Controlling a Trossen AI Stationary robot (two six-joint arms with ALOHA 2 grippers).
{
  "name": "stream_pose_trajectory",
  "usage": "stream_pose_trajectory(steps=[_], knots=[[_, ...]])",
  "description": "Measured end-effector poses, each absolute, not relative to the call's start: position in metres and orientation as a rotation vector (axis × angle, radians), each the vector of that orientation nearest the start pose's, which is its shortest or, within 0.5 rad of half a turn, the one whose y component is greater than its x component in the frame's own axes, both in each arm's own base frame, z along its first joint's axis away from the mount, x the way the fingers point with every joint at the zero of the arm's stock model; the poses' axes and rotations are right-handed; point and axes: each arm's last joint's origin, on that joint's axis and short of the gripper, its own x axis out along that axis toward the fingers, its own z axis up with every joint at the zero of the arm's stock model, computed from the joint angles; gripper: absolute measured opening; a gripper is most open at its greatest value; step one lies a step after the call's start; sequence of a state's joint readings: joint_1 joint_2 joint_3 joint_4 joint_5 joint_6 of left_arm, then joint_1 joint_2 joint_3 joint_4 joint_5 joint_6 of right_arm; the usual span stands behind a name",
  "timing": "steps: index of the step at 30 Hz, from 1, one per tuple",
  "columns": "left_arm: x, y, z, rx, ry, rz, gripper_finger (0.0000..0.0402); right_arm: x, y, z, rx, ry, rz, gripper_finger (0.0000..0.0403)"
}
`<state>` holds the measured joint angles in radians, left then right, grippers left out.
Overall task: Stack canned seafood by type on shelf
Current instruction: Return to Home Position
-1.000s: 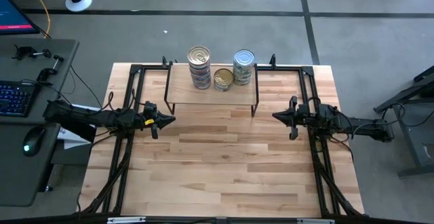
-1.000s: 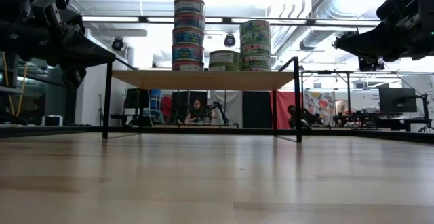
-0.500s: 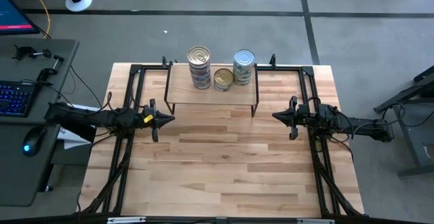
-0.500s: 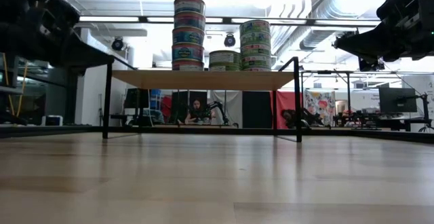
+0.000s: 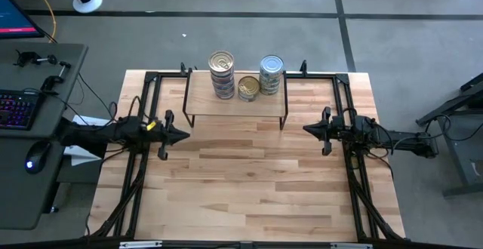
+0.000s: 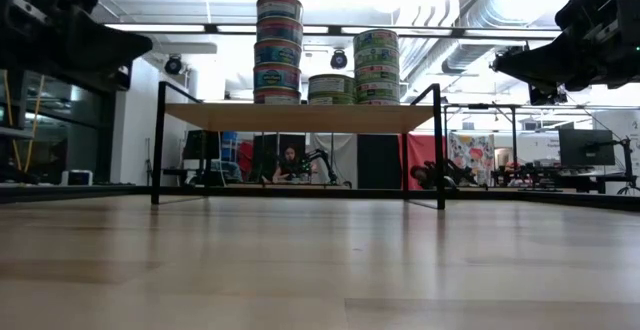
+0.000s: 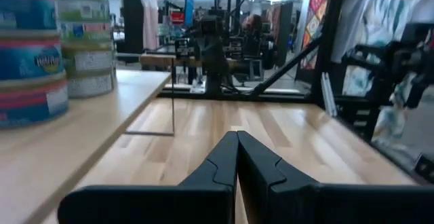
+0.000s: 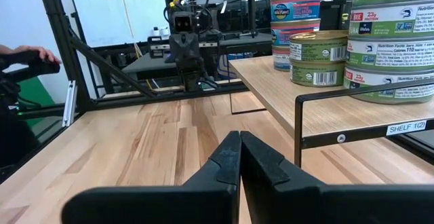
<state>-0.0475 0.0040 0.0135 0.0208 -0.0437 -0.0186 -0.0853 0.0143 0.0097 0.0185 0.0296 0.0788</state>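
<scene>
Butcher-block desk (image 5: 241,181) stretches wide between the two arms. Left fingers (image 7: 226,161) are pressed together tip to tip with nothing between them. Over the last second they have slid back toward their own edge of the desk, away from the shelf leg they were nearer to. Right fingers (image 8: 229,157) are likewise closed and empty, and have not budged from the opposite edge.

Out beyond both sets of tips, roughly midway between them and toward the far side of the desk, stands the shelf (image 5: 226,102), its near corner close to the left tips. On it the tins sit in three piles: a tall stack (image 6: 279,50) on the left fingers' side, a short gold pair (image 6: 330,88) in the middle, and a third stack (image 6: 376,65) nearer the right fingers. No tin lies loose on the desk, so to my eye the sorting is finished and the left arm is simply retreating to rest.
</scene>
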Motion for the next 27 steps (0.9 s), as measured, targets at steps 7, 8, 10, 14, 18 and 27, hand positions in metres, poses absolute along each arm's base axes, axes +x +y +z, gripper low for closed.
stream_pose_trajectory(steps=[7,8,10,14,18,27], knots=[[0.0970,-0.0036,0.1699,-0.097,-0.035,-0.012,0.0000,0.0975,-0.0092,0.1675,0.078,-0.018,-0.115,0.0000],[0.0970,-0.0036,0.1698,-0.096,-0.033,-0.012,0.0000,0.0975,-0.0092,0.1675,0.078,-0.018,-0.115,0.0000],[0.0971,-0.0036,0.1684,-0.095,-0.018,-0.011,0.0000,0.0975,-0.0092,0.1675,0.078,-0.018,-0.115,0.0000],[0.0973,-0.0036,0.1682,-0.095,-0.016,-0.011,0.0000,0.0975,-0.0092,0.1675,0.078,-0.018,-0.115,0.0000],[0.0972,-0.0036,0.1683,-0.095,-0.016,-0.011,0.0000,0.0975,-0.0092,0.1675,0.078,-0.018,-0.115,0.0000],[0.0972,-0.0036,0.1683,-0.095,-0.017,-0.010,0.0000,0.0975,-0.0092,0.1675,0.078,-0.018,-0.115,0.0000]])
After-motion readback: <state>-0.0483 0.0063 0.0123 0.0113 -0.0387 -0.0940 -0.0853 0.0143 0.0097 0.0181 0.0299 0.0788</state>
